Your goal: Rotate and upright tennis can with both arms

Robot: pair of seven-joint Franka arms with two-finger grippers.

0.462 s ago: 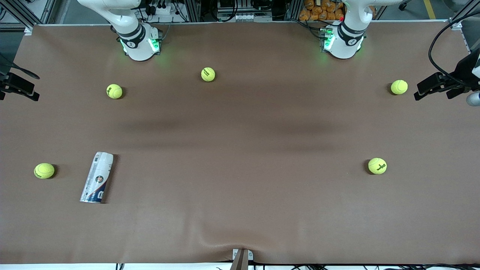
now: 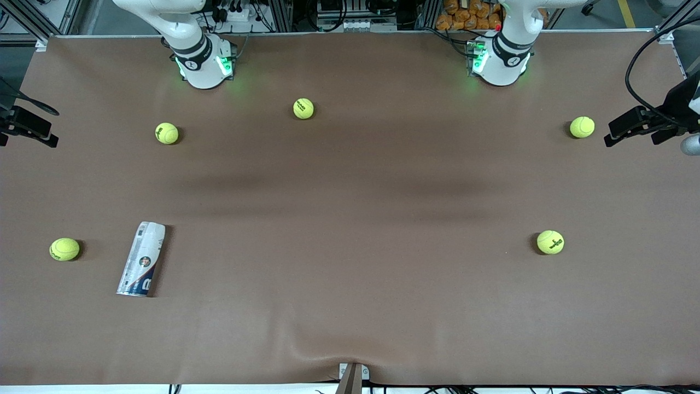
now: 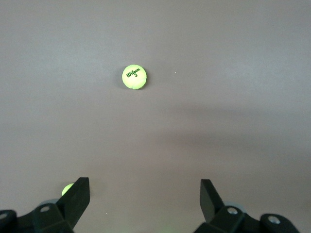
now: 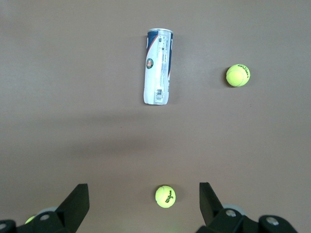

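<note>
The tennis can (image 2: 141, 259) lies on its side on the brown table, toward the right arm's end and near the front camera. It also shows in the right wrist view (image 4: 158, 66), apart from the gripper. My right gripper (image 4: 143, 190) is open and empty, high over the table, with a tennis ball (image 4: 165, 196) below it. My left gripper (image 3: 143, 187) is open and empty, high over bare table at the left arm's end. Both hands show in the front view, and the arms' bases (image 2: 203, 63) (image 2: 500, 60).
Several yellow-green tennis balls (image 2: 550, 242) lie scattered: one beside the can (image 2: 64, 249), some nearer the bases (image 2: 167, 133) (image 2: 303, 108) (image 2: 582, 127), one toward the left arm's end. My black grippers (image 2: 637, 123) (image 2: 27, 128) overhang the table's two ends.
</note>
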